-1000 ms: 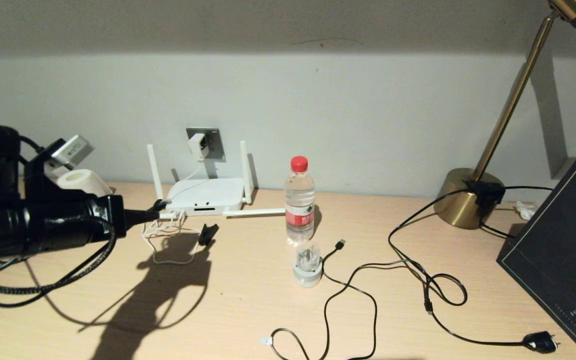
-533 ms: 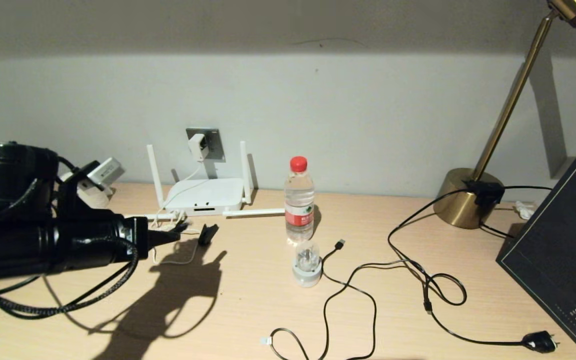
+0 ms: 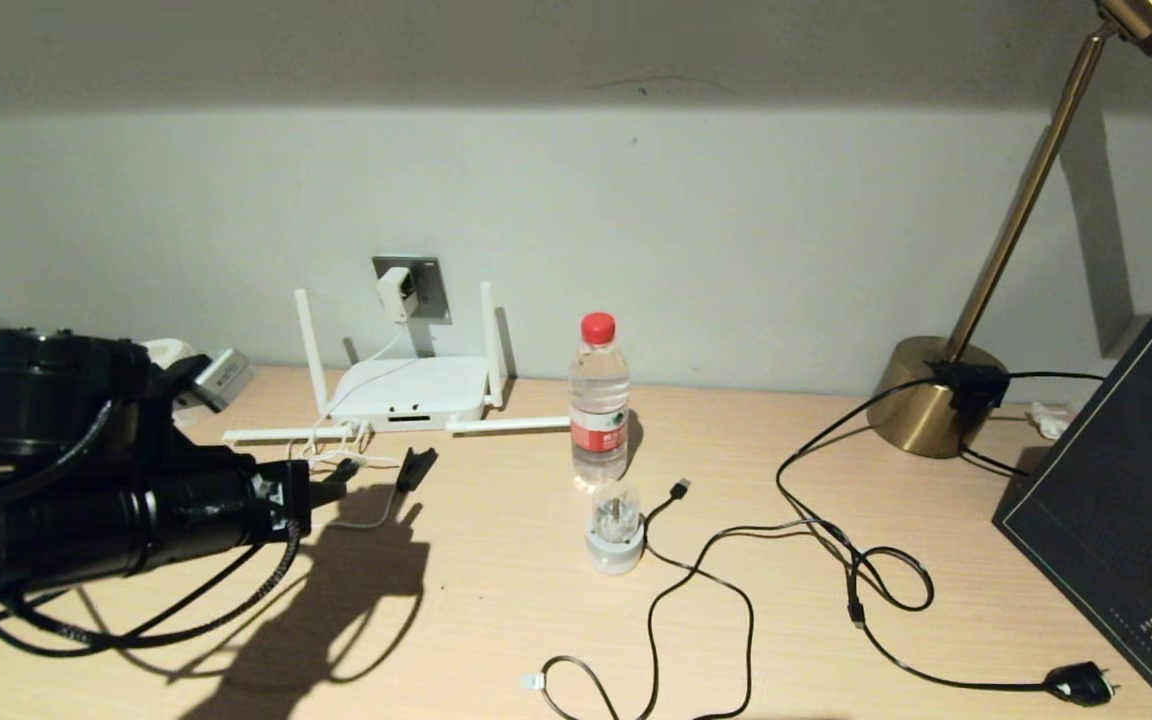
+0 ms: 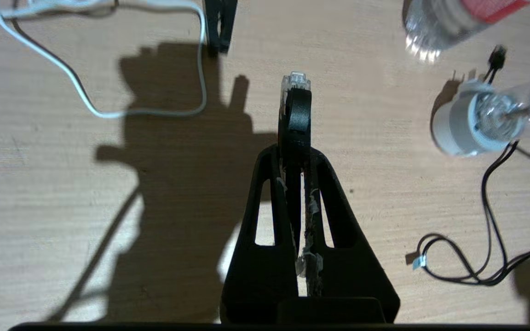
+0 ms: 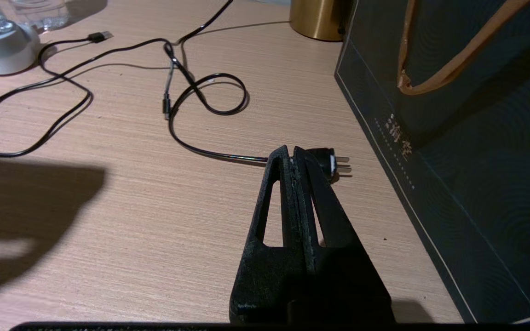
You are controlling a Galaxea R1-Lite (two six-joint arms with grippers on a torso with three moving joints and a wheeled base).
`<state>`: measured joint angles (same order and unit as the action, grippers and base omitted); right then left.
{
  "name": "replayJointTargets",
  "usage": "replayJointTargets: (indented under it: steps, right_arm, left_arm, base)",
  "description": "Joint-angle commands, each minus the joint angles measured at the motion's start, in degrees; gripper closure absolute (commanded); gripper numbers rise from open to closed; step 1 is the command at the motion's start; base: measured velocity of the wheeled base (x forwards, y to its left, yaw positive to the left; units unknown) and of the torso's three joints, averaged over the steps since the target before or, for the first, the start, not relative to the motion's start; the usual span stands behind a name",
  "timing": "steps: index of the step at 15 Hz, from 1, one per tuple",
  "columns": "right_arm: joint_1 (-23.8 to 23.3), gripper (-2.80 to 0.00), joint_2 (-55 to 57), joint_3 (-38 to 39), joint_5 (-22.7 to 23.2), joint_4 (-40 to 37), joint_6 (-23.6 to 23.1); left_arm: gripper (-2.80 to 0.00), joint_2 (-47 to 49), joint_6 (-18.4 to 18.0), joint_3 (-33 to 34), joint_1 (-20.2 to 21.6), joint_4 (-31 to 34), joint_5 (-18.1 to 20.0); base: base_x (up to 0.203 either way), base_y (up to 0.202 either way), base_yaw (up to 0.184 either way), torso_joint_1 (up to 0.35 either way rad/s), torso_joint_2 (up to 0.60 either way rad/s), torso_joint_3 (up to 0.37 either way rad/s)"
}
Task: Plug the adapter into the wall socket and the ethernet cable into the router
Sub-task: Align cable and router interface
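The white adapter (image 3: pixel 396 292) sits in the grey wall socket (image 3: pixel 420 287) on the back wall, and its thin white cord (image 4: pixel 108 112) hangs down to the desk. Below it lies the white router (image 3: pixel 411 392) with two antennas upright and two flat. My left gripper (image 3: pixel 338 478) (image 4: pixel 295 155) hovers over the desk in front of the router's left side, shut on the ethernet cable's black connector (image 4: pixel 296 105); its clear tip sticks out past the fingers. My right gripper (image 5: pixel 292 154) is shut and empty near the lamp cord's plug (image 5: pixel 331 161).
A small black clip (image 3: pixel 416 466) lies just right of the left gripper. A water bottle (image 3: pixel 599 400), a round white-and-clear plug (image 3: pixel 616 525) and a black USB cable (image 3: pixel 681 488) occupy mid-desk. A brass lamp base (image 3: pixel 936 395) and a dark bag (image 3: pixel 1126 480) stand on the right.
My left arm has sunk lower, still gripping the connector. My right gripper has turned and risen slightly; nothing else has moved.
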<state>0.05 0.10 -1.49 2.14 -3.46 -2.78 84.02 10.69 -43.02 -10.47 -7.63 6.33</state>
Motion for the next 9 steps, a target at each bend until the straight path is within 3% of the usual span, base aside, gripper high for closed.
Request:
replayJointTargets:
  steps: [1,7,9]
  right_arm:
    - [0.04,0.0,-0.01,-0.09,-0.26,-0.11,-0.03]
    - [0.04,0.0,-0.04,0.62,0.08,0.61,-1.34]
    - [0.04,0.0,-0.01,3.08,0.14,8.63,-1.63]
  left_arm:
    - [0.0,0.32,0.11,0.67,-0.33,0.2,-0.55]
    - [0.0,-0.22,0.8,5.73,-1.45,-0.59,-1.26]
    - [0.0,-0.08,0.83,8.7,-1.49,-4.55,-1.18]
  base:
    - [0.0,0.0,0.0,0.0,0.0,0.0]
    - [0.0,0.0,0.0,0.0,0.0,0.0]
    - [0.0,0.0,0.0,0.0,0.0,0.0]
